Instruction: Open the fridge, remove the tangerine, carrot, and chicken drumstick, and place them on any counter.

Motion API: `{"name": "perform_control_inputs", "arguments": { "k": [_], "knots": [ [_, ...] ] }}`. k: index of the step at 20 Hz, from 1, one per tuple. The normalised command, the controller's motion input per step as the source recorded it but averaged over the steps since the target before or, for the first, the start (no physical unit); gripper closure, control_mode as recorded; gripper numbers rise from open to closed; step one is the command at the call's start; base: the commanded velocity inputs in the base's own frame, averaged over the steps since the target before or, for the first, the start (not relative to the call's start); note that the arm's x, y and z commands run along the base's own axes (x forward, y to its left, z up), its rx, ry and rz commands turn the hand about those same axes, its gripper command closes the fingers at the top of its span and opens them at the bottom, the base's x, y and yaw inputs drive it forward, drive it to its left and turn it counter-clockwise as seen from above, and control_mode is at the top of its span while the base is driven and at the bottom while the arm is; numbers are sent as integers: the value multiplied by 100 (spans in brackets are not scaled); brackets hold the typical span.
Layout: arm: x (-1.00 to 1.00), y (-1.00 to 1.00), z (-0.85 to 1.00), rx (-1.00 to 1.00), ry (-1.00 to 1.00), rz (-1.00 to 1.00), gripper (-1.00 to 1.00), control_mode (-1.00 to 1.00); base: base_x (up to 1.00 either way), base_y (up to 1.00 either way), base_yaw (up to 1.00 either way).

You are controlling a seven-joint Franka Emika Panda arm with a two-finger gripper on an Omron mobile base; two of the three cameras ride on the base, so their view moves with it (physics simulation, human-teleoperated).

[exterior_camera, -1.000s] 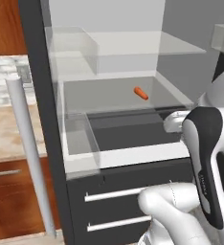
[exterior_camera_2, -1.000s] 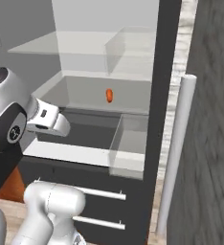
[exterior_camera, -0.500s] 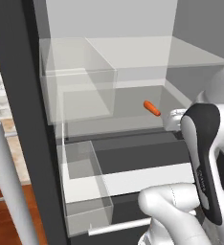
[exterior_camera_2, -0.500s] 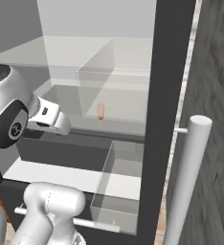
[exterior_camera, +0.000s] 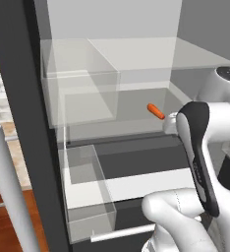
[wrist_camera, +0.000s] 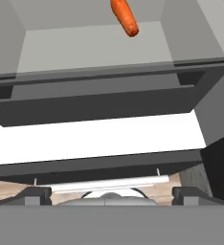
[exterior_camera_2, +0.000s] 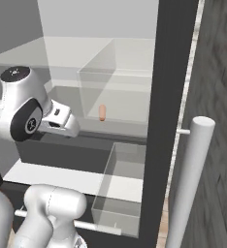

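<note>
Fridge (exterior_camera: 33, 123): stood open, so the shelves could be reached.
Carrot (exterior_camera: 156, 111): lay mid-shelf, towards the back.
Gripper (wrist_camera: 112, 194): faced the carrot, jaws wide, empty.

End effector (wrist_camera: 106, 194) forward, fingers (wrist_camera: 37, 194) spread wide.

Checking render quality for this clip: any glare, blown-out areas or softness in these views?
Hand view: the white fridge shelf band is blown out, while the carrot is crisp. Left base view: the clear bins are faint and the carrot is sharp. Right base view: the carrot looks pale behind a clear bin.
</note>
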Motion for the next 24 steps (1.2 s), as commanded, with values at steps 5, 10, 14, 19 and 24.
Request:
{"name": "perform_control_inputs", "arguments": {
  "k": [5,10,14,19,24],
  "knots": [
    [45,-9,-68,0,-8,1,-100,-100,0,0,0],
    [86,-25,-28,0,1,0,-100,-100,0,0,0],
    [79,-25,-19,0,4,0,-100,-100,0,0,0],
    [70,-14,-5,0,9,0,-100,-100,0,0,0],
    [71,-8,-16,-1,11,0,-100,-100,0,0,0]
  ]
}}
